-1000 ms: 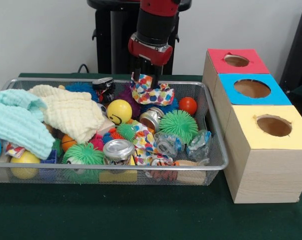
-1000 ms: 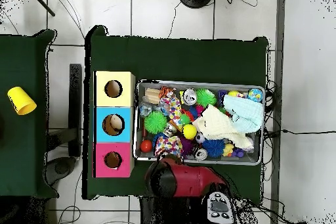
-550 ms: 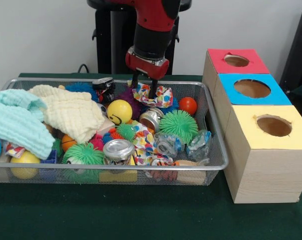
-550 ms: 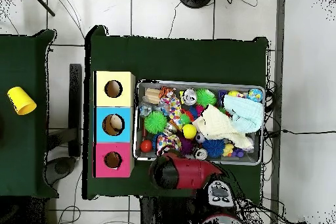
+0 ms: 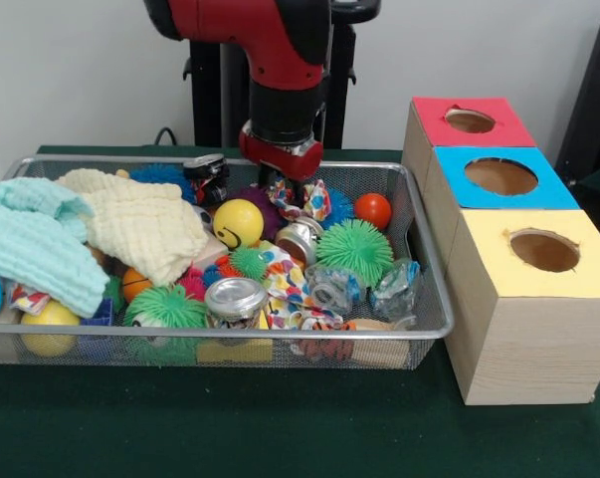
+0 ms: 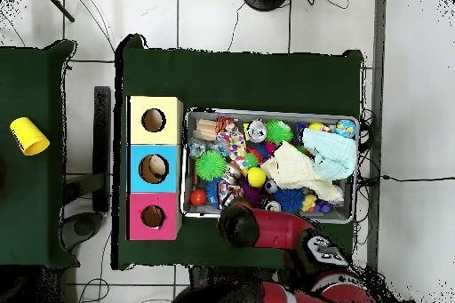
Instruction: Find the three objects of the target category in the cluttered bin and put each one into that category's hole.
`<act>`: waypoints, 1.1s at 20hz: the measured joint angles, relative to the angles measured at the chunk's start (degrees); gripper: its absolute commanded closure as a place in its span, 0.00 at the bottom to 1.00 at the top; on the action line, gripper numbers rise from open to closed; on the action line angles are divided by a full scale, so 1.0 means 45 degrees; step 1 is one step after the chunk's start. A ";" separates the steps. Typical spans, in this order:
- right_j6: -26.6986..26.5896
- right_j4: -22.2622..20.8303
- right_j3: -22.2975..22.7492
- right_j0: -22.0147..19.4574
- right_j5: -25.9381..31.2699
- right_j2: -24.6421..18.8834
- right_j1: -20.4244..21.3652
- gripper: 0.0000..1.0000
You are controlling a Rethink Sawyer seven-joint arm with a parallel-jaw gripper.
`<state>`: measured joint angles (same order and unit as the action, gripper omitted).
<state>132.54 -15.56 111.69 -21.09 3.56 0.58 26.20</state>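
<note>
My gripper [image 5: 283, 182] is low at the back of the wire bin [image 5: 431, 299], pressed into a white cloth with coloured dots [image 5: 306, 199], which is bunched up around its tip. That cloth lies on purple and blue spiky balls, between a yellow smiley ball [image 5: 237, 221] and an orange ball [image 5: 373, 209]. The tip is buried in the fabric. In the overhead view the arm [image 6: 267, 228] covers the gripper, and only a bit of the dotted cloth [image 6: 228, 195] shows. Three boxes with round holes stand beside the bin: red [image 5: 469, 119], blue [image 5: 499, 177], yellow [image 5: 543, 249].
The bin also holds a cream cloth [image 5: 140, 224], a mint cloth [image 5: 31, 239], green spiky balls [image 5: 354, 249], cans [image 5: 235, 299], crumpled wrappers [image 5: 394, 284] and a second patterned cloth [image 5: 285, 279]. A yellow cup [image 6: 28, 136] sits on a side table.
The gripper has come down onto the dotted cloth. The cloth, spread wide and higher before, now sits lower and bunched. The arm came mostly straight down above the bin.
</note>
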 measured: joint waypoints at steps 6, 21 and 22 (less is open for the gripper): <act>0.0000 -0.0272 0.0114 -0.1349 0.0021 -0.1224 -0.0216 0.00; 0.0000 -0.0880 0.0280 -0.4784 0.0605 -0.4501 -0.1279 0.00; 0.0000 -0.0880 0.0280 -0.4839 0.0657 -0.4565 -0.1306 0.00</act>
<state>132.54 -19.52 112.95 -42.87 6.51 -19.96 20.33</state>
